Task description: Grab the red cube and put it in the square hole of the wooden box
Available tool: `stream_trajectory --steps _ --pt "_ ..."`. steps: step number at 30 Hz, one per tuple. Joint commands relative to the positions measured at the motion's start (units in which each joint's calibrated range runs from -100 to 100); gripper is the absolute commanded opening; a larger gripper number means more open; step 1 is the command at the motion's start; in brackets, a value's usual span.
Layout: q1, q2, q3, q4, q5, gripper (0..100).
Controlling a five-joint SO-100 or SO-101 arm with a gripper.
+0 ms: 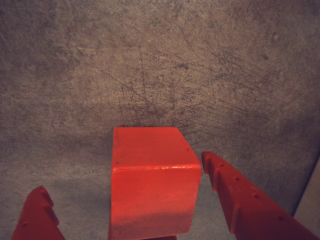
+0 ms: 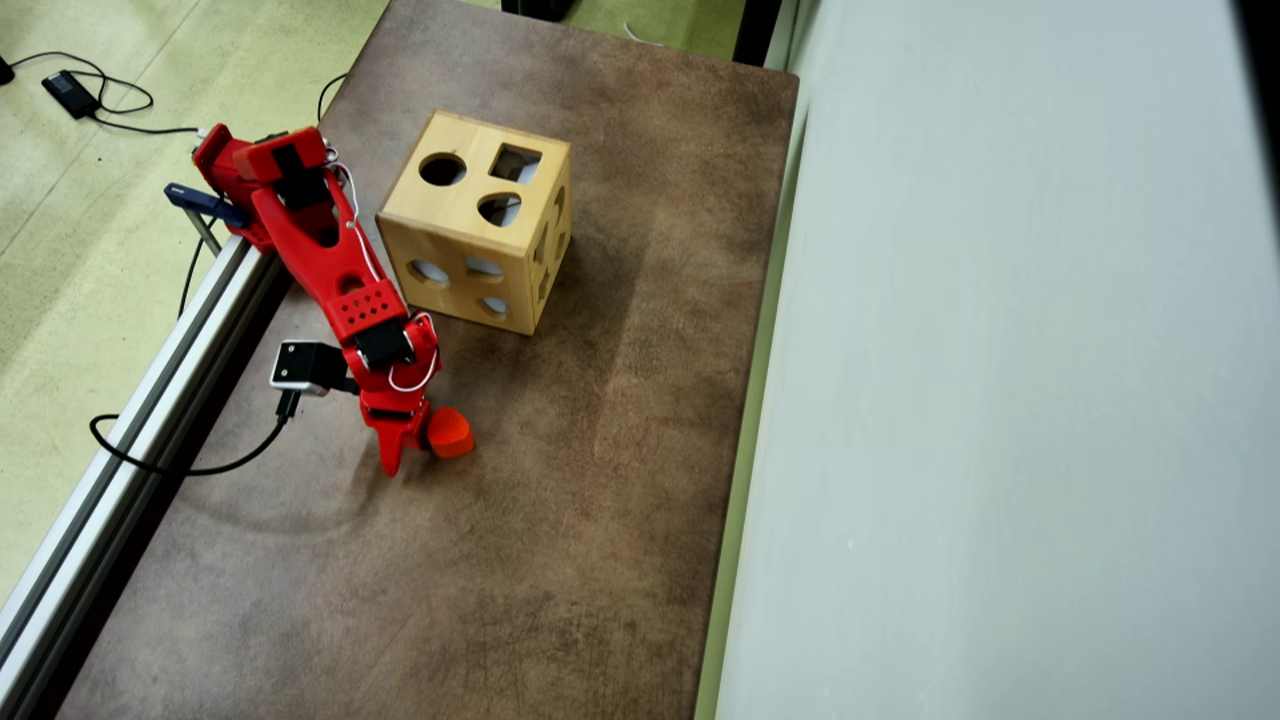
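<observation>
Gripper [image 1: 125, 200] jaws open, straddling the red cube [image 1: 152, 185] w/ gaps both sides in wrist view. Cube sits on table [image 2: 600, 500], near side of the wooden box [image 2: 478, 222]. Looks light, rigid, smooth; pinch opposite flat faces, mid-height.

Wrist view dim, reddish, soft; overhead bright, sharp.

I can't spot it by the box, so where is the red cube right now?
In the overhead view the red cube sits on the brown table, below the wooden box; the wrist view shows it between the open gripper.
</observation>
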Motion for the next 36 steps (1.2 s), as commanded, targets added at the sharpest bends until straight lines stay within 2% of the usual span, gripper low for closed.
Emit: stream_trajectory --steps 1,3,10,13,25,29,32,36 --pt "-0.2 -0.62 -1.71 -0.25 -0.2 45" --pt "-0.2 -0.62 -1.71 -0.25 -0.2 42" --pt "-0.2 -0.62 -1.88 -0.33 -0.15 21" --pt "-0.27 -0.71 -1.88 -0.33 -0.1 15" --pt "-0.27 -1.47 -1.71 0.63 -0.1 12" --pt "-0.27 -1.98 -1.17 1.11 -0.1 6" --pt "-0.27 -5.29 -1.44 4.98 0.1 1" --pt "-1.01 -11.92 -1.88 11.41 0.34 1"
